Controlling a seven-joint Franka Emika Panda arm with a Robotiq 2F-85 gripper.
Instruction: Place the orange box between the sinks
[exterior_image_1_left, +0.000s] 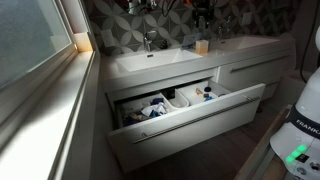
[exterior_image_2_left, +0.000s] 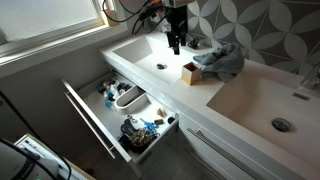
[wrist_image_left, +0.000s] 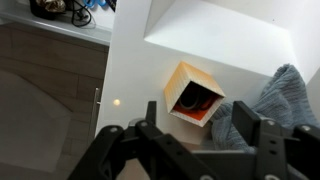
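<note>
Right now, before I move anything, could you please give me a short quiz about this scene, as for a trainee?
1. True or false: the orange box rests between the two sinks.
2. What lies right beside the box? A) a grey cloth B) a soap bottle C) a sponge
3. Fill in: under the counter, the drawer is ____.
Key: 1 true; 2 A; 3 open.

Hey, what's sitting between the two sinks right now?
In an exterior view, the orange box stands between one sink and the other, with a crumpled grey cloth beside it.
</note>
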